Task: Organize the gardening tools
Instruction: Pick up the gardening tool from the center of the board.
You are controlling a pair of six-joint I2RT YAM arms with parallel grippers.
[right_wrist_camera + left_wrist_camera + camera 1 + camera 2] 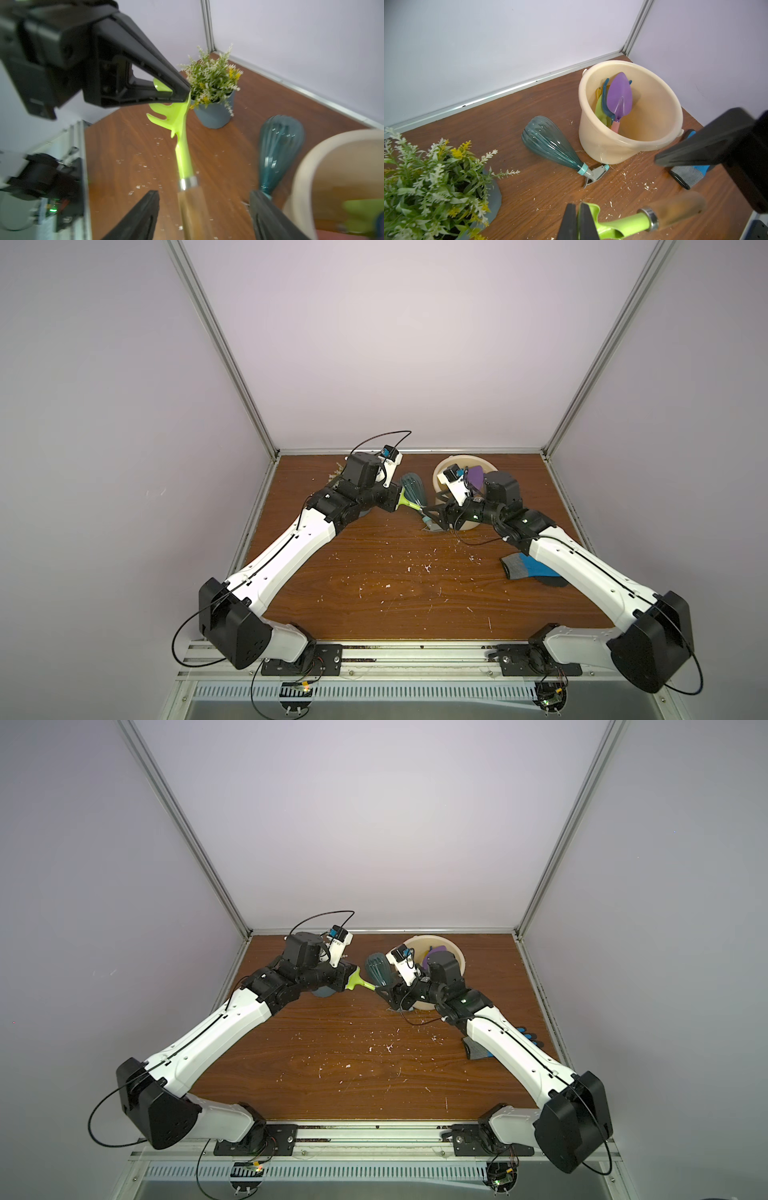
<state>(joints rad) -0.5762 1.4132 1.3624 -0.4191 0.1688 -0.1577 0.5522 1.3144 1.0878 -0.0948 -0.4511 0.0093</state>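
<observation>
Nearest the right wrist lens, bottom centre of frame: the pale wooden handle of the lime-green plastic rake (180, 124), running between the spread fingers of the right gripper (204, 194). As far as I can see, neither finger touches the handle. The rake is off the table and held only at its head. The left gripper (576, 212), entering from the upper left of the right wrist frame, is pressed together on the edge of the tines.

Judged step: hand-over of the rake, left to right, bound for the cream plastic bucket (591, 135). The bucket sits right of centre in the left wrist frame, where the purple plastic trowel (619, 97) and other tools stand already.

Risks I note:
- The left pinch is on thin plastic at one end, and the long handle levers on it. An off-centre close by the right would twist the rake out.
- If the left releases before the right has closed, the rake drops to the wooden table (529, 193).
- The teal ribbed spray bottle (548, 143) lies on its side just beside the bucket and near one right finger. A sideways swing would roll it or nudge the bucket.
</observation>
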